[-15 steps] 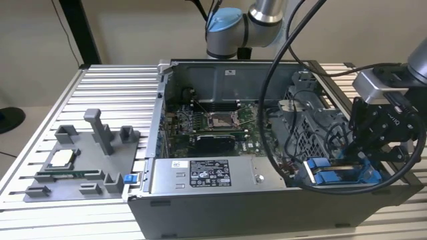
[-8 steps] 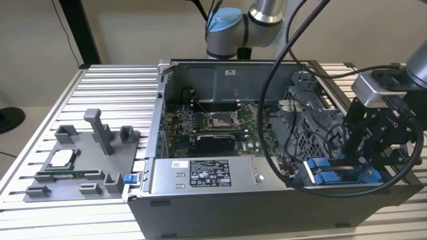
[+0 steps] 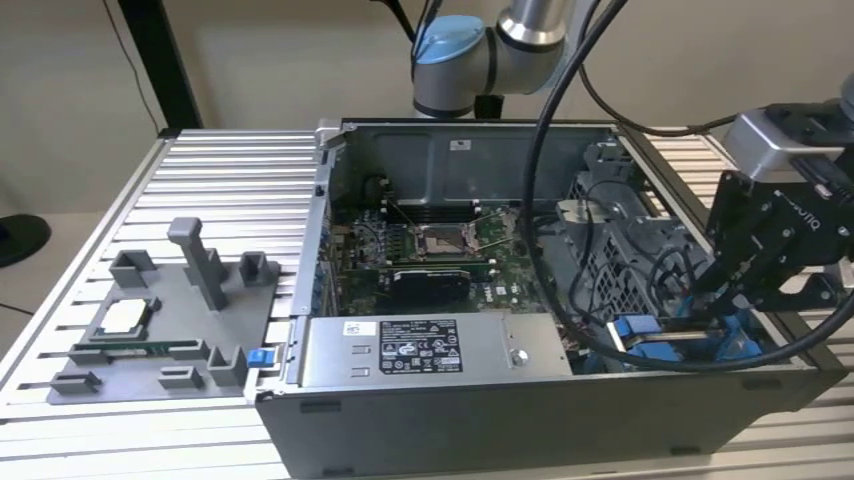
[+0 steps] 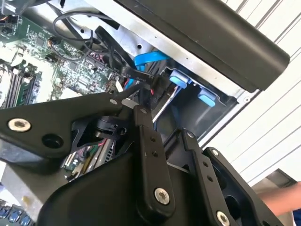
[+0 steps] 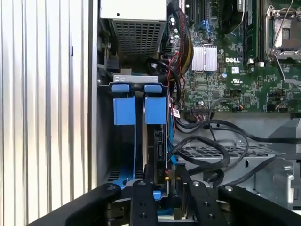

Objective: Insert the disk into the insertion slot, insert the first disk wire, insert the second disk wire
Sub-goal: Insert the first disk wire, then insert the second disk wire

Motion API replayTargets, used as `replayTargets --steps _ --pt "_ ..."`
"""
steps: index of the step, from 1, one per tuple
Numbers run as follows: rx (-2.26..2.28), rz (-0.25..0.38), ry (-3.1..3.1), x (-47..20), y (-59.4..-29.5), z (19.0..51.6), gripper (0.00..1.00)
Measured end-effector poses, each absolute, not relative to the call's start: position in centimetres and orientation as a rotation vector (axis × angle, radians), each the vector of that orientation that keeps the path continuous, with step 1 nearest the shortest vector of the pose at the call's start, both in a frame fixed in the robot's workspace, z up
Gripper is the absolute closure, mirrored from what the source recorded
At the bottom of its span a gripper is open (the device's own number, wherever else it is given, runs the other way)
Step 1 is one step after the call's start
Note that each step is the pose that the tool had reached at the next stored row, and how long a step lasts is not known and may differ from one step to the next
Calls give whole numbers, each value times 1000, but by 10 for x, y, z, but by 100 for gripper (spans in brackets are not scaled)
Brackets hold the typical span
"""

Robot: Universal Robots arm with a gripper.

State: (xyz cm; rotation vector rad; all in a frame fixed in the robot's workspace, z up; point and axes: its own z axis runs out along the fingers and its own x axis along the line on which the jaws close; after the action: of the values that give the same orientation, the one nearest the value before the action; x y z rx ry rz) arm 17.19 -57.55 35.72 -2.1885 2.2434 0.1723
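First wrist view: gripper (image 5: 164, 178) near disk (image 5: 155, 111) edge

The exterior view looks down obliquely from well back, the open computer case (image 3: 534, 420) filling mid-frame. Both wrist views peer close past the gripper (image 5: 164, 183) (image 4: 133, 101) into that case; all three share the motherboard (image 3: 430, 262) (image 4: 70, 75) (image 5: 235, 80)

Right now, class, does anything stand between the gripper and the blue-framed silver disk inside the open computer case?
Nothing visible does. In the first wrist view the gripper sits right at the end of the flat silver disk in its bright blue plastic frame; the loose black cables run beside it, not across the gap.
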Motion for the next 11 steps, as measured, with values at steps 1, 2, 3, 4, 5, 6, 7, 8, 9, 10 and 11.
replayTargets --steps 1,2,3,4,5,6,7,8,9,10,11 --pt "-2189 172 2243 172 -576 358 0" --pt "-2188 173 2243 172 -576 359 0" --pt "-2188 173 2243 172 -576 359 0" --pt "-2188 173 2243 172 -575 359 0" --pt "-2188 173 2243 172 -575 359 0" --pt "-2189 172 2243 172 -576 359 0" --pt "-2188 172 2243 172 -576 359 0" --pt "-2188 172 2243 172 -576 359 0" --pt "-2188 172 2243 172 -576 359 0" --pt "-2188 172 2243 172 -576 359 0" --pt "-2188 172 2243 172 -576 359 0"
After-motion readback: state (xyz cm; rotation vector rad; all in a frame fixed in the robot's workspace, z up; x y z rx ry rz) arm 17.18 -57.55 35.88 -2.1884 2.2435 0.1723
